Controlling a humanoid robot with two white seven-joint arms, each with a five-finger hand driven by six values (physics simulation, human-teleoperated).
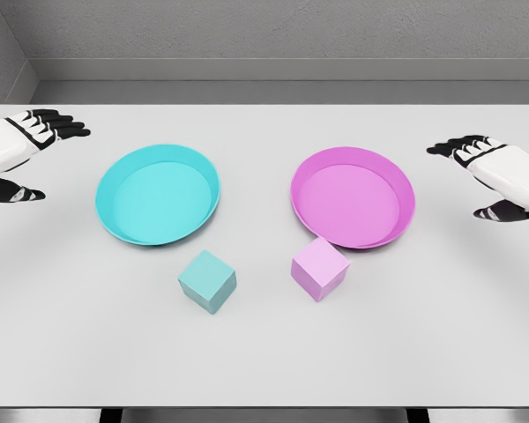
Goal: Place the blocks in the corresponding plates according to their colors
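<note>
A cyan block [207, 281] rests on the white table just in front of the cyan plate [115, 216]. To its right a pink block [320, 268] lies close to the front rim of the pink plate [401, 211]. Both plates hold nothing. My left hand [37, 150] hovers at the left edge, well left of the cyan plate, its fingers spread and holding nothing. At the right edge my right hand [476, 172] hangs beside the pink plate, also spread and holding nothing.
The white table [264, 361] runs to a front edge near the bottom of the picture. A grey wall stands behind the table's far edge.
</note>
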